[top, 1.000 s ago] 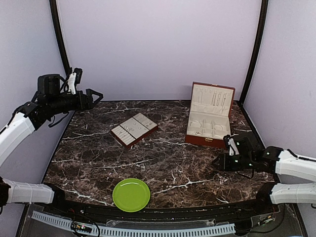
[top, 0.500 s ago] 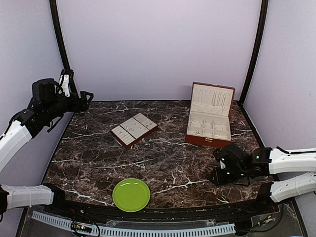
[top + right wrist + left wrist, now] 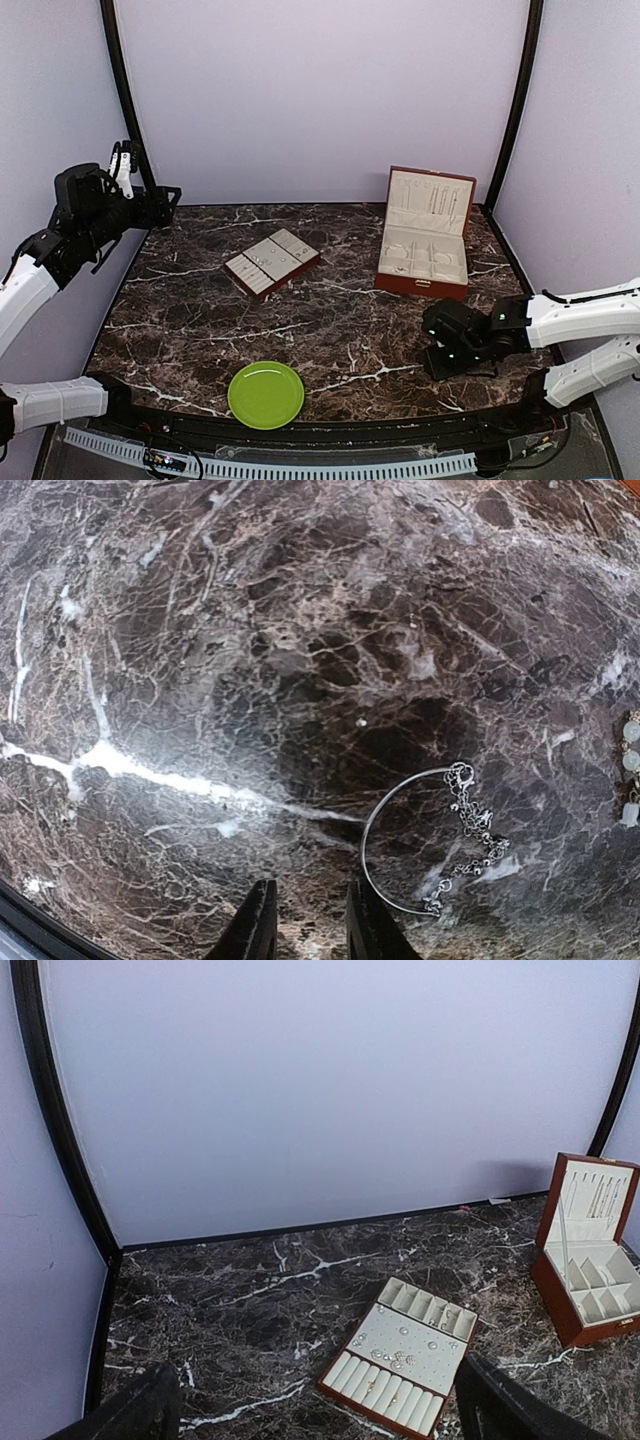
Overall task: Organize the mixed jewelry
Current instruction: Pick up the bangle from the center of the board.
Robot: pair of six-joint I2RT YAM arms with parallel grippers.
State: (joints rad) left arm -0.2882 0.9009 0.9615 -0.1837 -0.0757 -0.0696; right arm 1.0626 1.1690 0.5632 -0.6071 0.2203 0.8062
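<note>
The right fingers (image 3: 256,930) are standing close together with only a narrow gap, and nothing but bare bench (image 3: 200,660) is showing between them. A silvery bangle with a thin chain (image 3: 478,820) is lying flat on the marble just beside the right-hand fingertip and a little ahead of it, outside the gap. A tiny stud-like speck (image 3: 361,722) is sitting farther ahead, and a few pale beads (image 3: 630,780) are showing at the edge of the wrist view. From above, the right arm is reaching in low from the right side, its wrist bent so the fingers are pointing down at the bench near the front of the open reddish-brown box (image 3: 425,245) and well to the right of the green plate (image 3: 266,394). The left fingers (image 3: 130,1418) are spread wide apart and holding nothing. They are hovering high over the far left corner, the arm raised and pointing roughly level toward the middle. More small silvery pieces (image 3: 400,1358) are resting in the cream-lined tray (image 3: 272,262), well away from both arms.
</note>
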